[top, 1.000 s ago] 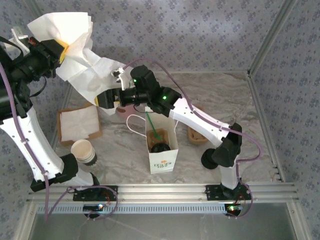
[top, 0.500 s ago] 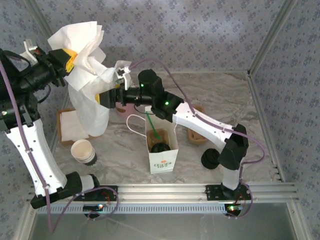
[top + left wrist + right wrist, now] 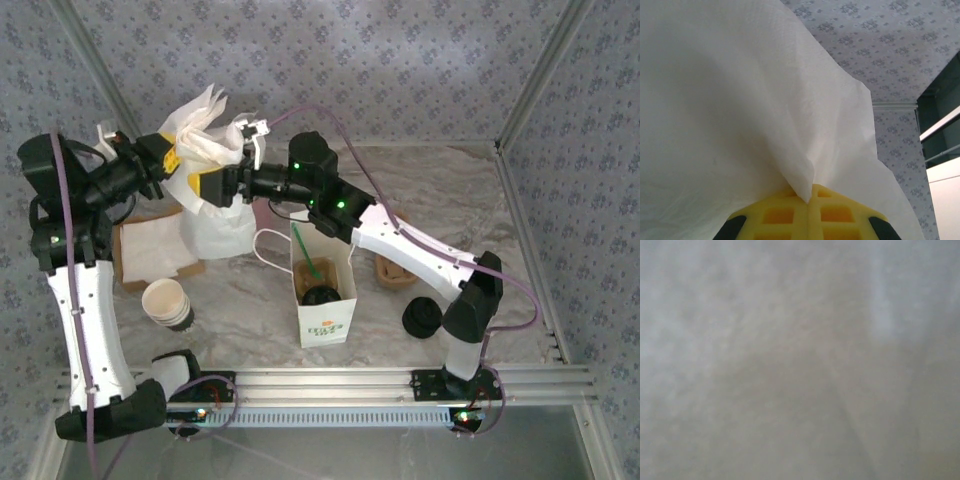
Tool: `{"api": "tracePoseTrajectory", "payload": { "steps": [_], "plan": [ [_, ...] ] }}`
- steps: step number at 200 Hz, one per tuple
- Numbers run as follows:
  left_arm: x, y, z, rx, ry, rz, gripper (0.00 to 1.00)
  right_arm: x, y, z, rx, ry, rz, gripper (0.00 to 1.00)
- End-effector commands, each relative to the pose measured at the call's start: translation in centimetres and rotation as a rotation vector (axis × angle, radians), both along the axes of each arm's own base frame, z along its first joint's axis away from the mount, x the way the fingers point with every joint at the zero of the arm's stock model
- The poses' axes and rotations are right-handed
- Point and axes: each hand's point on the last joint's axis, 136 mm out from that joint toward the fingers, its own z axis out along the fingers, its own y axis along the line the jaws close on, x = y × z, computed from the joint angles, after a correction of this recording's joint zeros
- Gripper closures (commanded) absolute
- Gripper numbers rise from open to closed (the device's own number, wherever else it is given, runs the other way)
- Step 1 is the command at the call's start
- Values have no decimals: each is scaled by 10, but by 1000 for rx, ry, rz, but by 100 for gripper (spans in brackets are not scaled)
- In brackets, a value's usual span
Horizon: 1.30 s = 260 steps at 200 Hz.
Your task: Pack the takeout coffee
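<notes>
The takeout coffee (image 3: 322, 296), a small cup with a black lid, stands inside the open white bag (image 3: 327, 326) at table centre, with a green stick beside it. My left gripper (image 3: 178, 160) is raised at the back left, its yellow pads (image 3: 790, 215) shut on a large white paper napkin (image 3: 216, 226) that hangs down from it. In the left wrist view the napkin (image 3: 740, 100) is pinched at my left gripper (image 3: 810, 199). My right gripper (image 3: 206, 187) reaches left into the hanging napkin. Blurred white paper (image 3: 800, 360) covers the right wrist view, hiding the jaws.
A stack of lidless cream cups (image 3: 168, 303) stands front left, near a brown tray of napkins (image 3: 155, 250). A pile of black lids (image 3: 422, 318) lies front right, and a brown holder (image 3: 392, 270) sits behind it. Patterned walls close the back and sides.
My left arm has swung the napkin right and down towards the right gripper. The right gripper has moved up into the paper, which now bunches around it.
</notes>
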Motion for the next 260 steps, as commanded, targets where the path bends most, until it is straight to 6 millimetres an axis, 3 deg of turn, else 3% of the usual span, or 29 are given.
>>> {"api": "tracePoseTrajectory", "payload": {
  "steps": [1, 27, 47, 68, 83, 93, 108, 121, 135, 155, 175, 238, 260],
  "plan": [
    [-6, -6, 10, -75, 0, 21, 100, -2, -15, 35, 95, -13, -2, 14],
    [-3, -18, -5, -80, 24, 0, 100, 4, -12, 39, 115, 23, 19, 25],
    [-3, -20, -6, -77, 23, -2, 100, 9, -9, 36, 109, 55, 14, 39],
    [-4, -21, -3, -76, 14, -3, 100, 16, -12, 35, 123, 91, 8, 59],
    [-5, -24, -3, -72, 9, -13, 100, 22, -15, 37, 130, 111, 0, 80],
    [-5, -24, -2, -69, 4, -13, 95, 24, -17, 39, 137, 119, -2, 90],
    [-6, -24, -1, -60, -5, -12, 78, 25, -20, 44, 145, 119, -2, 100],
    [-9, -24, 3, -46, -17, -10, 64, 24, -24, 50, 151, 111, -6, 100],
    [-12, -22, 6, -4, -32, -2, 41, 25, -30, 56, 156, 102, -17, 100],
    [-23, -18, 11, 68, -51, 18, 15, 27, -41, 65, 155, 72, -49, 100],
    [-34, -15, 13, 106, -61, 30, 1, 32, -54, 71, 144, 40, -97, 100],
    [-56, -19, -14, 35, 2, 7, 1, 49, -79, 90, 170, -24, -196, 100],
    [-54, -19, -26, -49, 24, 21, 0, 49, -83, 100, 214, -18, -190, 100]
  ]
}}
